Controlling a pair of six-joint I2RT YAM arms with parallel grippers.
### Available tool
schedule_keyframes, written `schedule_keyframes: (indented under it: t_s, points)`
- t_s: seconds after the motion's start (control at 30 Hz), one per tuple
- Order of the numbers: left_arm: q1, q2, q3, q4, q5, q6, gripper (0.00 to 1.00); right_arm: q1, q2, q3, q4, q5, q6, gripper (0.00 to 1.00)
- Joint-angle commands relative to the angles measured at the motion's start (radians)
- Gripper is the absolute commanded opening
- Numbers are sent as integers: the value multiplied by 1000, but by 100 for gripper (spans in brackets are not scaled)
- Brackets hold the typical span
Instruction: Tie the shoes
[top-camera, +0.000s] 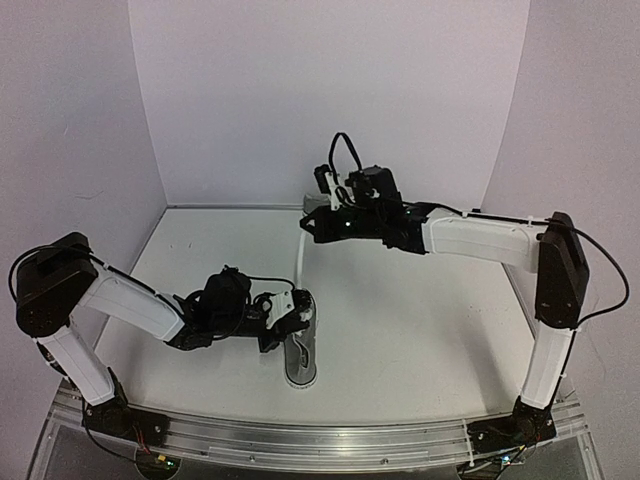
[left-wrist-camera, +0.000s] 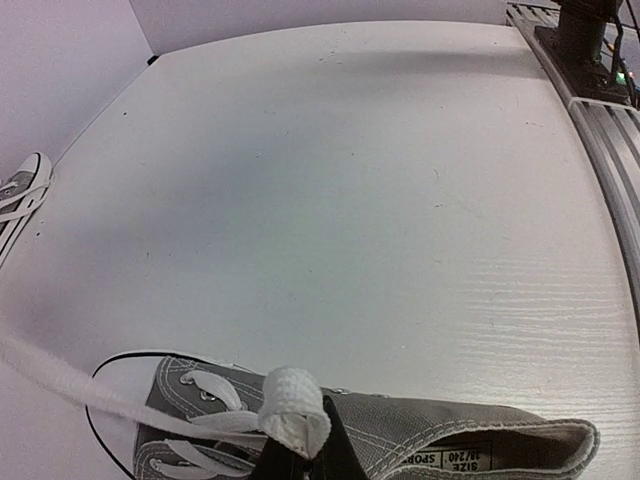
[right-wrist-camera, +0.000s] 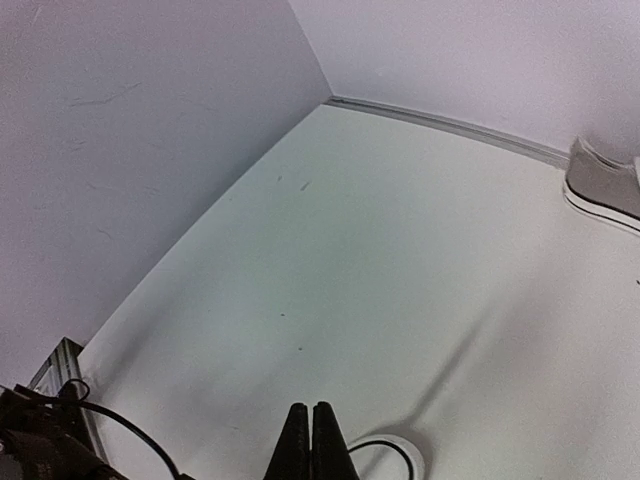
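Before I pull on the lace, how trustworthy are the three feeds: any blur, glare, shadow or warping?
Top external: evenly lit, sharp, no glare. Left wrist: wide-angle bend at the table edges; the lace close to the lens is blurred, the near shoe crisp. Right wrist: walls bow, soft shadow streaks cross the table, the far shoe is cut by the frame edge.

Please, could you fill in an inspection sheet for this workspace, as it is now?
Surface: white table, a few small dark specks.
Job's things: near shoe beside the left pincer, laces untied; far shoe by the back wall.
Clutter: nothing seen.
Grippers: left pincer shut on lace loop; right pincer shut and raised, stretched lace runs up towards it, the grip itself not visible.
Cables: black cable loops above the right wrist.
Surroundings: pale walls; metal rail at the near edge.
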Motion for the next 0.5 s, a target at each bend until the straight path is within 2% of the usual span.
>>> schedule_keyframes:
  t_s: [0.0, 0.03, 0.1, 0.2, 0.3, 0.47]
  points:
    - [-10, -11, -13, 41, 6, 47, 0, 65, 107, 104, 16, -140, -31, 0]
    - [-12, -11, -14, 37, 5, 50, 0, 70, 124, 120, 16, -165, -25, 3]
    - [-14, -12, -14, 34, 4, 53, 0, 77, 144, 128, 15, -199, -10, 16]
    - [-16, -11, -14, 31, 3, 51, 0, 75, 130, 97, 14, -194, 5, 44]
    - [-17, -10, -13, 35, 1, 44, 0, 63, 73, 35, 13, -193, 17, 61]
    - [-16, -10, -11, 38, -3, 40, 0, 18, -76, -125, 14, -204, 40, 65]
